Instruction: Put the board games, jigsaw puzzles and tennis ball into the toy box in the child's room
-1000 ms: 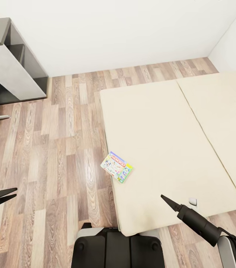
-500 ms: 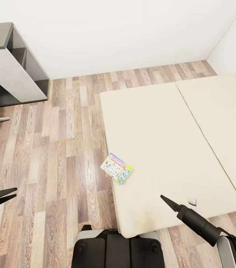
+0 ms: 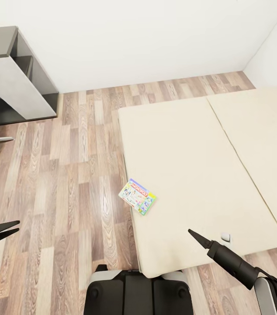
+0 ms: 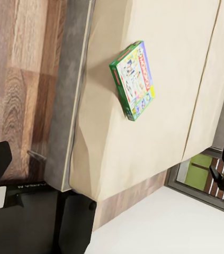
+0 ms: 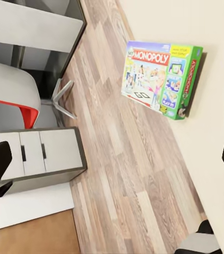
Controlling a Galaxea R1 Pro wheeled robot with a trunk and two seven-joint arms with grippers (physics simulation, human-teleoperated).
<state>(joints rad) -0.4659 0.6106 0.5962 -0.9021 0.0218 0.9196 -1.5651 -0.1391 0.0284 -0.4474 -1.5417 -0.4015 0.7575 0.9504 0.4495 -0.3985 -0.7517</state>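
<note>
**One board game at the bed's edge, both arms idle**

Since the earlier head pictures almost nothing has altered: the whole view has slid a touch, a camera shift, and the game box and both arms sit as they did.

One board game (image 3: 137, 197) shows, a pale Monopoly box with green edges. It lies flat on the bed (image 3: 191, 175), right at the mattress's long edge that borders the floor, tilted askew to that edge and toward the end nearer the robot. In the right wrist view the box (image 5: 163, 78) has one corner at or just past that edge; in the left wrist view it (image 4: 133, 79) rests on the beige surface just inside the edge.

Two grippers show. The left gripper (image 3: 5, 230) hangs over the wooden floor (image 3: 68, 175), well apart from the bed, its fingers (image 3: 8, 226) parted and empty. The right gripper (image 3: 196, 236) hangs over the bed's near corner, beyond the box; its fingers appear as a single dark point in the head view, so I cannot tell whether they are apart or together. Nothing is held in either.

The bed is two beige mattress sections joined by a seam. White walls meet in a corner. One grey-and-dark shelving unit (image 3: 12, 78) stands against the wall, and a pale drawer cabinet (image 5: 40, 156) shows in the right wrist view.
</note>
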